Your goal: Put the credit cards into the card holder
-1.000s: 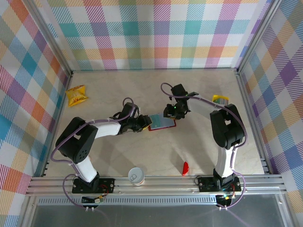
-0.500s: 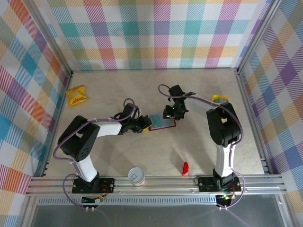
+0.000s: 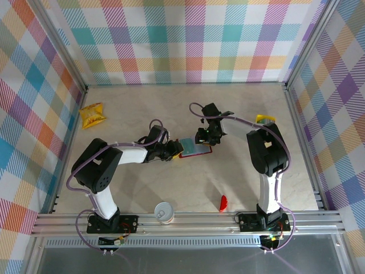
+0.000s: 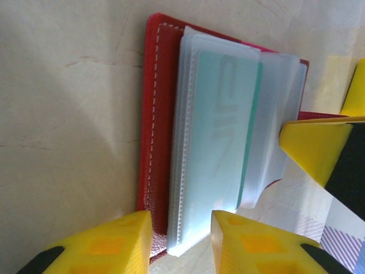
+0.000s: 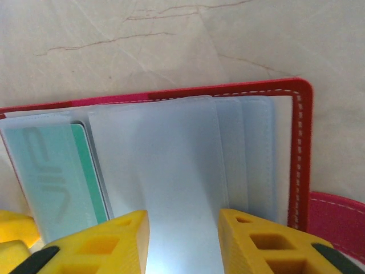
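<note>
Here the card holder (image 3: 194, 149) lies open in the middle of the bench (image 3: 165, 108), with a claw at either side.

The left claw (image 4: 181, 216) has its jaws part-way apart at the holder's near edge, with the red cover and the stack of clear sleeves (image 4: 188, 171) in the gap; whether it pinches them I cannot tell. The right claw (image 5: 182, 212) is likewise part-way open, with one loose sleeve leaf between its fingers, and I cannot tell if it grips the leaf. A teal card (image 4: 222, 125) sits inside a sleeve. A yellow pack with a striped middle lies well apart from the holder, by the right wall. A yellow snack packet (image 3: 92, 115), a small red piece (image 3: 223, 202) and a small white cup (image 3: 163, 212) lie elsewhere on the bench.
</note>
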Tool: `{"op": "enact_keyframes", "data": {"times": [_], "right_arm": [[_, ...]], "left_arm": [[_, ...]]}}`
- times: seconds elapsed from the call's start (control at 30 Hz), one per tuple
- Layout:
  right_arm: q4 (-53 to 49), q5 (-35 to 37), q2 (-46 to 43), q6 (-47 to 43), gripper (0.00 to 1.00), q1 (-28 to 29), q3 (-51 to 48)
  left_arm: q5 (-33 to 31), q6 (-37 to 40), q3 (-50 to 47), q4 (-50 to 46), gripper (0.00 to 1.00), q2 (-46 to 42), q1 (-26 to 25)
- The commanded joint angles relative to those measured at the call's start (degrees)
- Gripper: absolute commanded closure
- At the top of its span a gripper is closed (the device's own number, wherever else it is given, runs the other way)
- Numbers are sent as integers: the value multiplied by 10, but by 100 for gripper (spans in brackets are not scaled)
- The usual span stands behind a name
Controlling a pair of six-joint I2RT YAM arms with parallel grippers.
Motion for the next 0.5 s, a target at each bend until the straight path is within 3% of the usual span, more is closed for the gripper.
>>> {"op": "enact_keyframes", "data": {"times": [0.0, 0.47], "right_arm": [[7, -32, 18, 6, 64, 4, 7], [47, -113, 14, 36, 67, 4, 2]], "left_arm": [[9, 1, 5, 11, 68, 8, 5], [7, 1, 1, 12, 68, 2, 5]]}}
